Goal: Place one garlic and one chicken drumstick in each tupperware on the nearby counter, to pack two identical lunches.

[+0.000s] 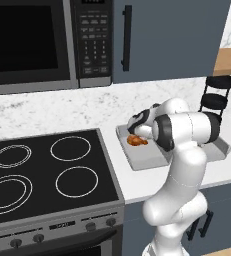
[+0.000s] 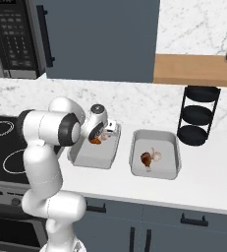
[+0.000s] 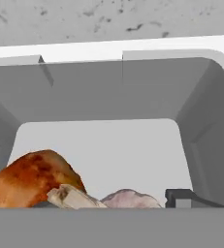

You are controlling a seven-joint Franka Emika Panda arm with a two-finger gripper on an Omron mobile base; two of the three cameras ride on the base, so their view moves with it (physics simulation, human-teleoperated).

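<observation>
The gripper [image 2: 105, 134] is low inside the left tupperware [image 2: 93, 157], just over a drumstick [image 3: 31, 178] and a garlic [image 3: 130, 198] – whether its jaws grip something I cannot tell. Lifting now could drag the garlic out. The right base view also shows the second tupperware [image 2: 171, 170], already filled – both on the counter [image 2: 208, 182]

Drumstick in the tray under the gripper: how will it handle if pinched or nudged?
The drumstick looks rigid, with a fat rounded end tapering to bone, so it would probably pivot if nudged. Its glossy browned skin may be slippery. Beside the garlic, a push could bump that too.
</observation>
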